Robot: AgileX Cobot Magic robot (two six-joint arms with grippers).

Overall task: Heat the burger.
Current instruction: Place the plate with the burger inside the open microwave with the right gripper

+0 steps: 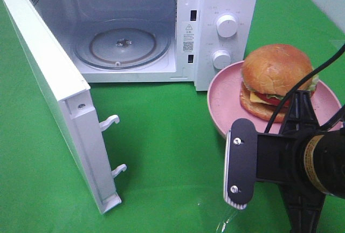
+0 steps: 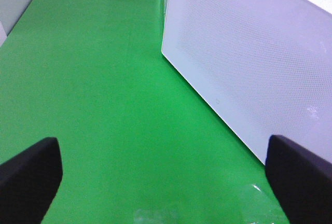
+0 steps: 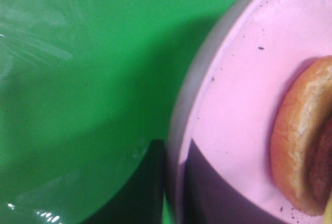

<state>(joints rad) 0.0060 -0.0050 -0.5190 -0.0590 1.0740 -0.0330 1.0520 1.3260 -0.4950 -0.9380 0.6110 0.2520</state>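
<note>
The burger (image 1: 276, 79), with a glossy golden-brown bun, cheese, tomato and lettuce, sits on a round pink plate (image 1: 223, 95) to the right of the microwave. In the right wrist view the burger's bun edge (image 3: 301, 141) shows on the plate (image 3: 233, 94). My right gripper (image 1: 299, 113) reaches the plate's near side. Its two dark fingers sit close together astride the rim, so the right gripper (image 3: 174, 182) is shut on it. My left gripper (image 2: 166, 182) is open and empty over the green cloth, out of the exterior view.
The white microwave (image 1: 226, 6) stands at the back with its door (image 1: 59, 98) swung wide open to the left and a glass turntable (image 1: 123, 44) inside. The door's outer face (image 2: 249, 53) shows in the left wrist view. A green cloth (image 1: 161, 152) covers the table.
</note>
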